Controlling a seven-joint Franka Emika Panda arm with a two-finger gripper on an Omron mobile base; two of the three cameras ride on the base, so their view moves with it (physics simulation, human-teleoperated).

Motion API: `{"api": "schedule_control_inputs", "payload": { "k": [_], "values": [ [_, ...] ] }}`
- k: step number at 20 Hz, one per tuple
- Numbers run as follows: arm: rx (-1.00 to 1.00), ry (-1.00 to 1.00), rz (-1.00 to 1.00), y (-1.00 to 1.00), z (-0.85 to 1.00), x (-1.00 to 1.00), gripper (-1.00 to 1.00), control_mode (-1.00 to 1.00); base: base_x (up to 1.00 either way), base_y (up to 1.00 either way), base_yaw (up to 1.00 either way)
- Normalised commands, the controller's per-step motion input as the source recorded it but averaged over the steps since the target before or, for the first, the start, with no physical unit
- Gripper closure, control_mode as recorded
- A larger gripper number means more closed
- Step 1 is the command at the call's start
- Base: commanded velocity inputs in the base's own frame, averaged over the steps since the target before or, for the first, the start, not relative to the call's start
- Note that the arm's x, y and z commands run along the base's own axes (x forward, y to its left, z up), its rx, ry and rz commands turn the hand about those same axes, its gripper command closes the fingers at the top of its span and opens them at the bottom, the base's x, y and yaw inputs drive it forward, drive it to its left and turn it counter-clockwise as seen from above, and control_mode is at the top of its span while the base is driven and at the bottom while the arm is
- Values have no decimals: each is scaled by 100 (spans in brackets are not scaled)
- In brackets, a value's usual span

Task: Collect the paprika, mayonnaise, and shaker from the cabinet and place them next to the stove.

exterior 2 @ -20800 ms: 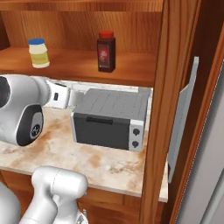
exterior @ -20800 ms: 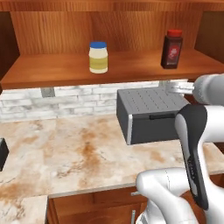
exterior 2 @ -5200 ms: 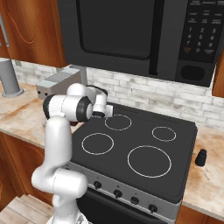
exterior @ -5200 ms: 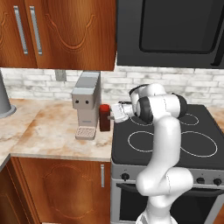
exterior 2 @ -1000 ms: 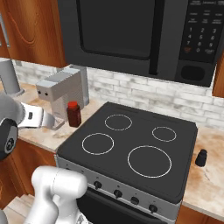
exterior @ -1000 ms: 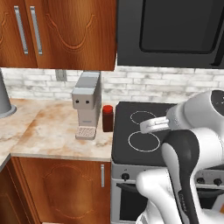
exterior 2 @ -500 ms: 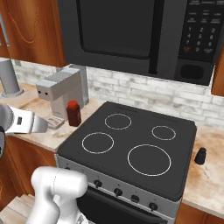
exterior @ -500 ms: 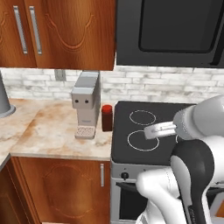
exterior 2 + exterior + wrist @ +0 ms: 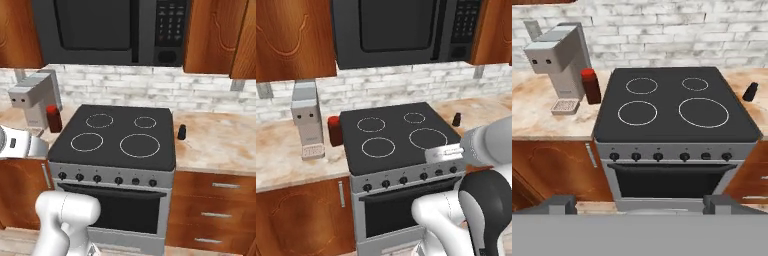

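Two items beside stove (image 9: 398, 137): paprika (image 9: 334, 130), shaker (image 9: 456, 119)

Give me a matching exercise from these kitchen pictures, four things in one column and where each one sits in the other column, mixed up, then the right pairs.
Things:
1. dark reddish-brown paprika jar with red lid
2. tiny black tapered shaker
3. grey box-shaped coffee machine
4. black microwave

Places, as seen in the hand view:
A. on the counter right of the black cooktop stove
B. mounted above the stove
C. on the counter against the stove's left edge
D. on the counter left of the red-lidded jar

Pairs: 1-C, 2-A, 3-D, 4-B
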Motion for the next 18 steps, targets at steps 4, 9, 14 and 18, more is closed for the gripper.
{"api": "schedule_control_inputs", "payload": {
  "k": [4,9,14,18],
  "values": [
    [0,0,0,0,0,0,-100,100,-20,0,-71],
    [0,0,0,0,0,0,-100,100,-9,-2,-69],
    [0,0,0,0,0,0,-100,100,0,-36,-60],
    [0,0,0,0,0,0,-100,100,1,-49,-57]
  ]
}}
